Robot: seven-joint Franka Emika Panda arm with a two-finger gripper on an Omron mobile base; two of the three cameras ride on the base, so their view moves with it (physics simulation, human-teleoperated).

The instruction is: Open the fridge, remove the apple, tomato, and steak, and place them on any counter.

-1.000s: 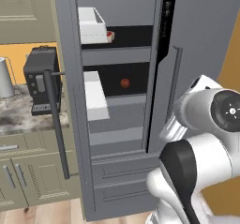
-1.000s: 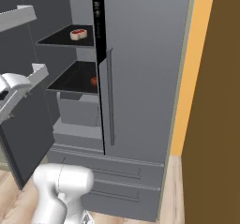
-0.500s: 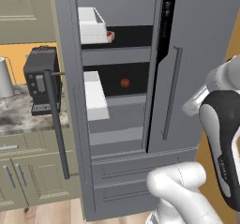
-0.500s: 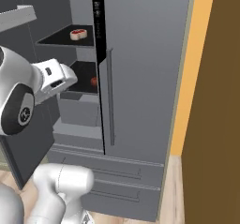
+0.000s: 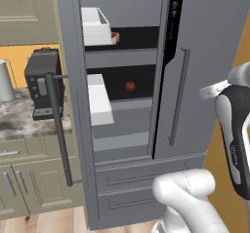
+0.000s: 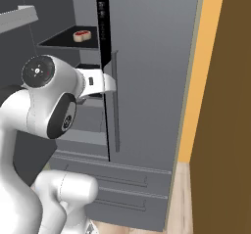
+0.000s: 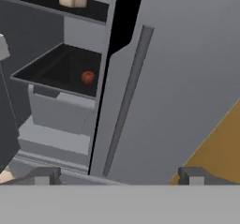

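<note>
Across the front of the fridge [image 5: 205, 42] my arm has shifted slightly over the last second: it was already raised a moment ago, and now the hand is level with the middle shelf, facing the open left side. In the hand view the gripper [image 7: 120, 175] shows its tips set wide apart with nothing between them, looking past the right door's bar handle [image 7: 125, 101] into the cavity.

That tells me door-opening is not done and I am lining up for the right door's handle. The left door [image 5: 73, 105] stands swung out toward the counter [image 5: 24, 117], where the dark coffee machine [image 5: 41, 83] sits near the counter's right end.

The steak [image 6: 82, 35] lies on the upper shelf, toward its front edge. A red-brown ball [image 7: 87, 77] rests near the middle of the shelf below; I judge it to be the apple or the tomato but cannot say which. A third item I cannot make out. Nothing has reached the counter yet.
</note>
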